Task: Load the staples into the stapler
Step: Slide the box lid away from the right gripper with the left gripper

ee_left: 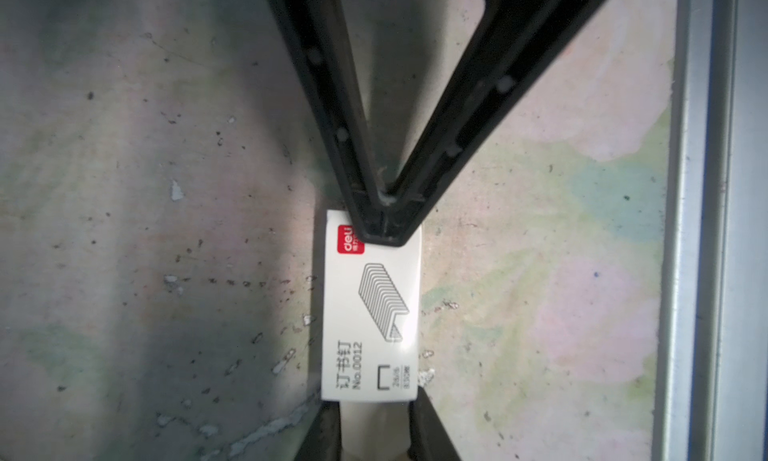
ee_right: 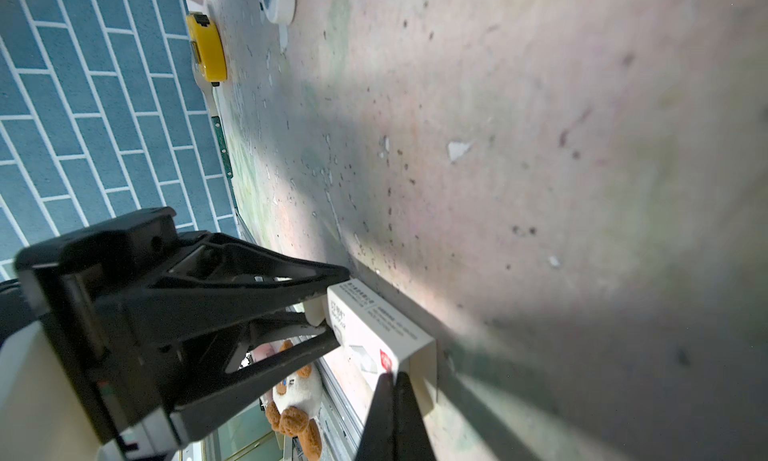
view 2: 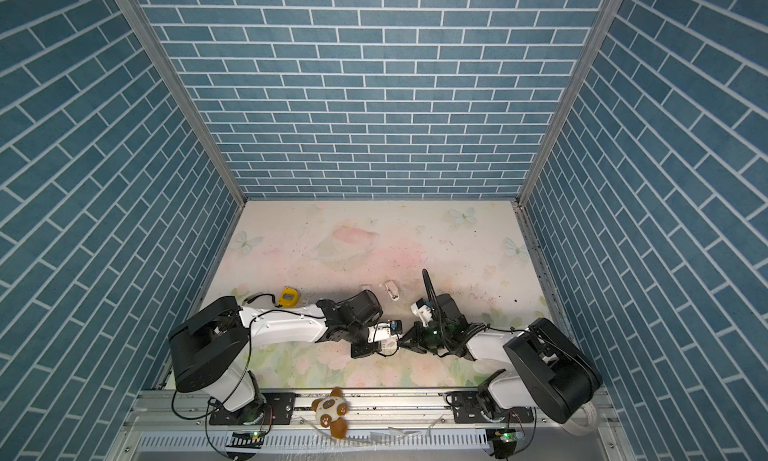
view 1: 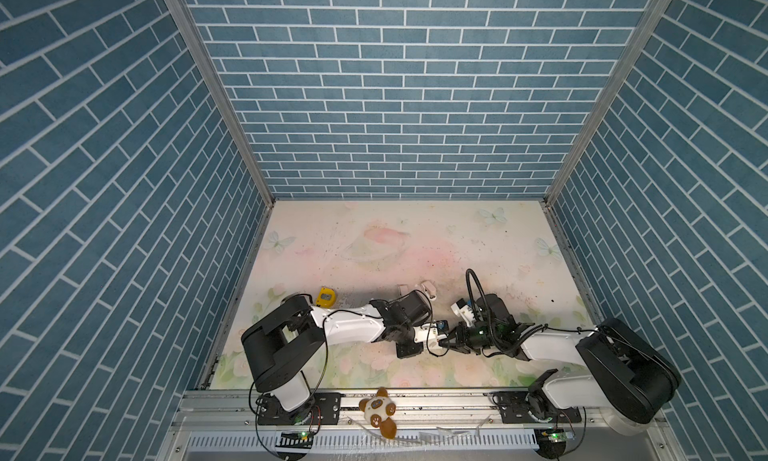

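The staples' white sleeve (ee_left: 370,313), printed with a red logo and a staple drawing, hangs low over the mat between both grippers. In the top views it is a small white patch (view 1: 436,343). My left gripper (ee_left: 374,409) is shut on the cream tray (ee_left: 374,423) that sticks out of one end of the sleeve. My right gripper (ee_left: 384,226) is shut on the opposite end, pinching the sleeve's (ee_right: 386,326) open edge with its fingertips (ee_right: 392,380). The staple strips themselves are hidden inside. A small pink-white stapler (view 1: 428,290) lies on the mat behind the left wrist.
A yellow tape measure (view 1: 325,297) sits near the left wall. A brown and white plush toy (view 1: 380,409) lies on the metal rail (view 1: 436,400) along the front edge. Blue brick walls close in the left, right and back sides.
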`<control>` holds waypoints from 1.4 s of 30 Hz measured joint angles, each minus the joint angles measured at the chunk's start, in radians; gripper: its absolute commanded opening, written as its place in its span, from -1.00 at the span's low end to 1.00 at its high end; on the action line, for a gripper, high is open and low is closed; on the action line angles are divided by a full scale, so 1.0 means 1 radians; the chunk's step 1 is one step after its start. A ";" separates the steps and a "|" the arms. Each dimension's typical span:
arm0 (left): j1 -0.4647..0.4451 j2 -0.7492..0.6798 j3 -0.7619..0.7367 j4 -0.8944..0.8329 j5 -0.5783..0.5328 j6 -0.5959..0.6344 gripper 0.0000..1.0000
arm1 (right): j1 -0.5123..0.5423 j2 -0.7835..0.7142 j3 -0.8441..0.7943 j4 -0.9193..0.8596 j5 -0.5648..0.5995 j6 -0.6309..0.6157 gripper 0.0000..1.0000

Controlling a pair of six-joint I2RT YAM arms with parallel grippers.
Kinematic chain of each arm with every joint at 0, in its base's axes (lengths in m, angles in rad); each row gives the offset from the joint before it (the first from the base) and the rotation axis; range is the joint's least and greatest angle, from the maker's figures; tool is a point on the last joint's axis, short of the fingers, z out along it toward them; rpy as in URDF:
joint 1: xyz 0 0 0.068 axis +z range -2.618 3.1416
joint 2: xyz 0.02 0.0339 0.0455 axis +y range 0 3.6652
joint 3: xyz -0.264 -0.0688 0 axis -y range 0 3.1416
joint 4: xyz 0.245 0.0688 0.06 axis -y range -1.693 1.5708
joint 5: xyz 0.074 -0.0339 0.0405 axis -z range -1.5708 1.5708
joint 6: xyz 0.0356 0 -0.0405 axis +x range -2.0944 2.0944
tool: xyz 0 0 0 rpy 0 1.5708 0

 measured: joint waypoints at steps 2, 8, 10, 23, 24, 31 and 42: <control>0.000 0.000 0.000 0.000 0.000 0.000 -0.45 | -0.003 -0.004 -0.002 -0.006 0.000 -0.007 -1.00; 0.000 0.003 0.004 -0.003 0.000 0.000 -0.44 | -0.008 -0.018 -0.005 -0.024 0.002 -0.022 -1.00; 0.000 0.005 0.005 -0.004 0.000 0.000 -0.43 | -0.011 -0.026 -0.005 -0.034 0.004 -0.024 -1.00; 0.000 0.012 0.014 -0.008 0.000 0.000 -0.44 | -0.033 -0.126 -0.005 -0.178 0.051 -0.053 -1.00; 0.000 0.013 0.014 -0.008 -0.001 0.000 -0.44 | -0.034 -0.132 -0.005 -0.187 0.055 -0.055 -1.00; 0.000 0.013 0.016 -0.009 -0.002 0.000 -0.44 | -0.045 -0.175 -0.005 -0.253 0.080 -0.078 -1.00; 0.000 0.020 0.026 -0.015 -0.004 -0.004 -0.45 | -0.067 -0.229 -0.005 -0.327 0.101 -0.098 -1.00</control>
